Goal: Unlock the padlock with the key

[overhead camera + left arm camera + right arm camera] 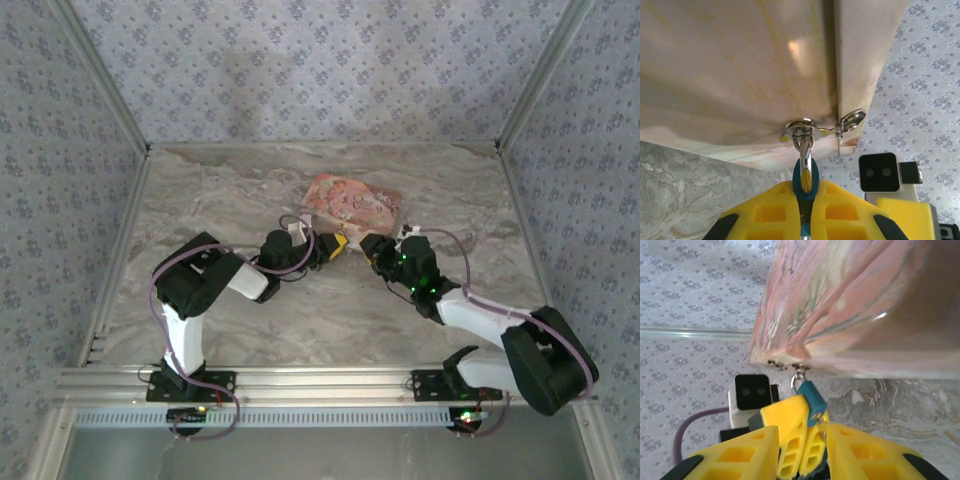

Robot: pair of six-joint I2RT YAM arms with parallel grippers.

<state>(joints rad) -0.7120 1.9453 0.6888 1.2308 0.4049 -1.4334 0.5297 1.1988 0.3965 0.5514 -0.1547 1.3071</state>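
Table [300, 320], top view: grey marble, and floral wallpaper [300, 60] all round!
Pink box [352, 198]: far side, print unreadable.
Left gripper [806, 200], left wrist: clamped tight on the blue padlock [800, 181], hooked through the box's latch ring [800, 127].
Right gripper [802, 432], right wrist: fingers spread, padlock just ahead.

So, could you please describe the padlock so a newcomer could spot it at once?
Find the pink box at the far middle of the marble table. At its near edge, the padlock is hooked to the box's metal hasp. It is a tiny blue block with a silvery shackle, pinched between the left gripper's yellow fingers.
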